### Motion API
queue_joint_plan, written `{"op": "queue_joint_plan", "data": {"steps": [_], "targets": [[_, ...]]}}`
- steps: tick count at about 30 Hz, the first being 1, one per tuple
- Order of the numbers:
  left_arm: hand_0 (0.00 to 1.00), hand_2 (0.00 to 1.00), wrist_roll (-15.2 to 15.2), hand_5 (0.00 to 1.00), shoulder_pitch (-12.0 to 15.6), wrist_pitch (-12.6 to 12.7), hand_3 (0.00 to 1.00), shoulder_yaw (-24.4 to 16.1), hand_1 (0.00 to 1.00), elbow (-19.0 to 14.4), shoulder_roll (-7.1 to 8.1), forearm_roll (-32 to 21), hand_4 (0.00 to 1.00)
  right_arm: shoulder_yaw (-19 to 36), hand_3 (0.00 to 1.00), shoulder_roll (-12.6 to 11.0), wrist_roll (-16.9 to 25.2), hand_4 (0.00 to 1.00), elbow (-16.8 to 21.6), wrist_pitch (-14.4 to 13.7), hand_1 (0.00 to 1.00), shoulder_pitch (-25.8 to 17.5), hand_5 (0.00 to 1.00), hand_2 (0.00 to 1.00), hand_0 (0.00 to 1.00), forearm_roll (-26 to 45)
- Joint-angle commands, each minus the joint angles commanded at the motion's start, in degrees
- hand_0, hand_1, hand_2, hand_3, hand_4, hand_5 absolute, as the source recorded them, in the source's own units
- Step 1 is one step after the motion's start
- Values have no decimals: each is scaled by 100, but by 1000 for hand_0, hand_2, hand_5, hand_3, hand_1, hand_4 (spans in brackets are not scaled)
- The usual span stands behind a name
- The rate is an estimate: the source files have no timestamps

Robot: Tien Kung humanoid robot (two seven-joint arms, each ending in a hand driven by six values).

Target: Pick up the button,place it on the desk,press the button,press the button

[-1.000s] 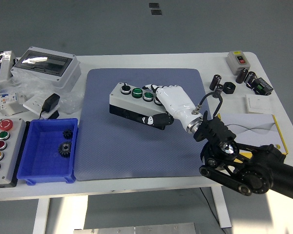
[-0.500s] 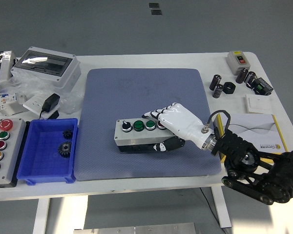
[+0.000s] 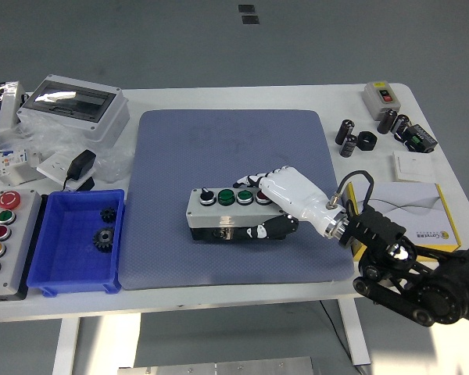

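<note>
White fingers (image 3: 258, 184) grip the button box (image 3: 230, 212) on the mat (image 3: 219, 141); seat it flat before letting go.

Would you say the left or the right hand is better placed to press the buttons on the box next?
The right. The right hand already grips the button box on the blue mat, its fingers beside the buttons. No left hand is in view.
</note>
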Motion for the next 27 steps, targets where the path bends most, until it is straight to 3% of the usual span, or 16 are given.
{"op": "queue_joint_plan", "data": {"steps": [3,4,9,10,15,16,27], "targets": [[629,528,1,167,0,1,582,5,596,0,15,-6,632,6,591,-4,-10,337,5,-68,387,-14,2,411,284,-16],[629,528,1,167,-2,0,582,7,596,0,17,-7,632,4,677,-6,-26,401,11,-90,579,-14,2,625,498,-31],[629,528,2,167,-10,-3,582,21,596,0,24,-14,632,-36,677,-23,-82,401,39,-171,579,-10,2,625,498,-49],[629,527,2,165,-10,-4,582,25,595,0,27,-16,629,-43,729,-27,-93,494,44,-179,692,-13,2,693,744,-34],[629,527,16,165,-2,-5,582,29,595,0,45,-15,629,-59,729,-77,-116,494,84,-160,692,-66,2,693,744,304],[629,526,21,161,2,-6,581,27,594,0,47,-12,625,-57,811,-88,-116,560,91,-155,748,-72,6,749,819,355],[629,526,38,157,-2,-14,581,41,592,0,54,-5,623,-27,828,-190,-121,590,171,-122,752,-107,23,757,823,602]]}}
